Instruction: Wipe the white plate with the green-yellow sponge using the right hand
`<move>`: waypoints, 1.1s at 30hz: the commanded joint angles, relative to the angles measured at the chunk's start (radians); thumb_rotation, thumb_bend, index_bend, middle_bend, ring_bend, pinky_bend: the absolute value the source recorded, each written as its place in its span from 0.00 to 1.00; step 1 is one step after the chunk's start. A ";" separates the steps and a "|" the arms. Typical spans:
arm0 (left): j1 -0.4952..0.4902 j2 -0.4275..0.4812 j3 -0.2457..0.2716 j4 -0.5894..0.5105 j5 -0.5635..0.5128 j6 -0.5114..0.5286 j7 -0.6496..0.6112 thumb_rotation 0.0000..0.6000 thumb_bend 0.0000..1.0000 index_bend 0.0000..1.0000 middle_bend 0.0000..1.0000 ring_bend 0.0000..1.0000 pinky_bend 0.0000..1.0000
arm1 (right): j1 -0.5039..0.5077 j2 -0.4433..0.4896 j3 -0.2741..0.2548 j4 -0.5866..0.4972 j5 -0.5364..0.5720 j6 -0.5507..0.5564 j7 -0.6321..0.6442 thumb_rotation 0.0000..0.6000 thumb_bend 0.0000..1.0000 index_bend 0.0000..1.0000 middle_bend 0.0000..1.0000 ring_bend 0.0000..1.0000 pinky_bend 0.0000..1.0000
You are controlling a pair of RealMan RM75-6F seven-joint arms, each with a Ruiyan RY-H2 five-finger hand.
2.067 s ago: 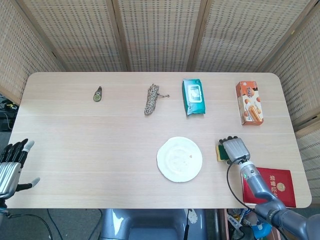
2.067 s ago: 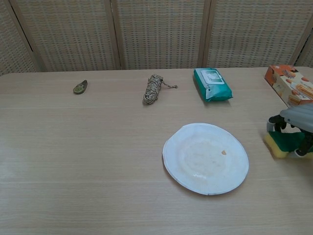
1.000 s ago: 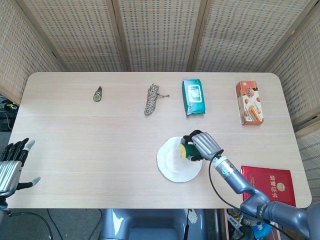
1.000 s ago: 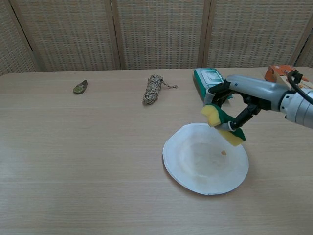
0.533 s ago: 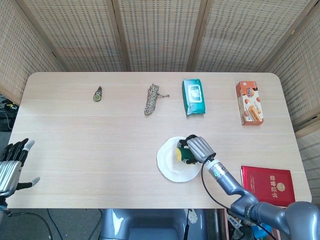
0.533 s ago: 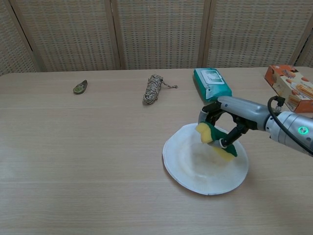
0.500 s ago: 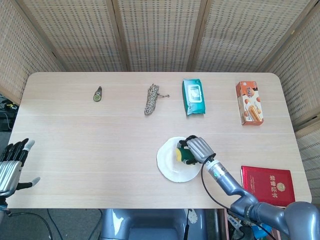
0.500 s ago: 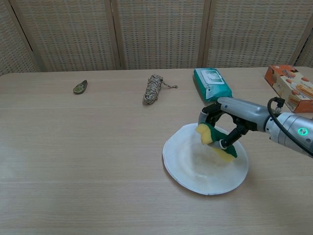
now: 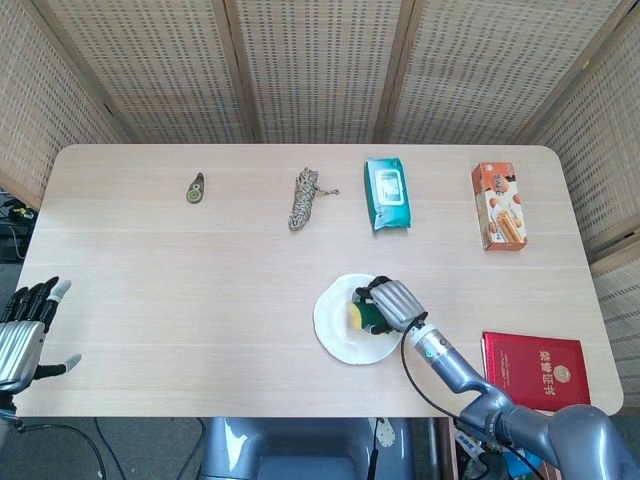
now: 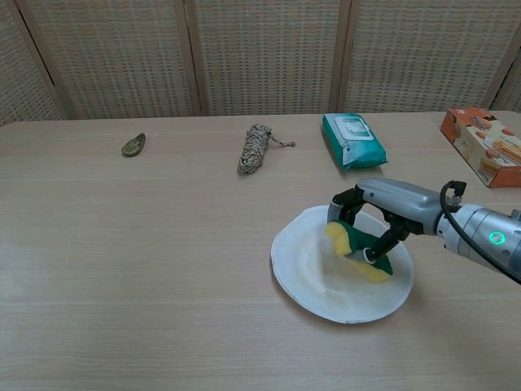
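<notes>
The white plate (image 9: 335,325) (image 10: 313,277) lies on the table right of centre, near the front edge. My right hand (image 9: 389,304) (image 10: 381,205) is over the plate's right half and grips the green-yellow sponge (image 9: 361,315) (image 10: 356,252), which is down on the plate's surface, yellow side toward the left. My left hand (image 9: 24,330) is off the table's front left corner, fingers spread and holding nothing; the chest view does not show it.
Along the back of the table lie a small green object (image 9: 196,188), a coil of rope (image 9: 303,198), a teal wipes pack (image 9: 387,193) and an orange box (image 9: 499,205). A red booklet (image 9: 537,373) lies at the front right, beside my right arm.
My right hand lifted the sponge from the table right of the plate, carried it left over the plate and lowered it onto the plate. The left hand stayed still.
</notes>
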 commanded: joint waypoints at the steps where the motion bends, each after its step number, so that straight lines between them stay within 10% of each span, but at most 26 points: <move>1: -0.001 0.000 0.001 0.000 0.000 -0.002 0.001 1.00 0.00 0.00 0.00 0.00 0.00 | 0.000 -0.015 -0.008 0.023 0.000 -0.009 0.022 1.00 0.34 0.45 0.51 0.38 0.24; 33: -0.001 0.004 0.008 -0.002 0.008 0.000 -0.008 1.00 0.00 0.00 0.00 0.00 0.00 | -0.035 -0.069 -0.006 0.103 -0.030 0.150 0.082 1.00 0.34 0.46 0.54 0.37 0.19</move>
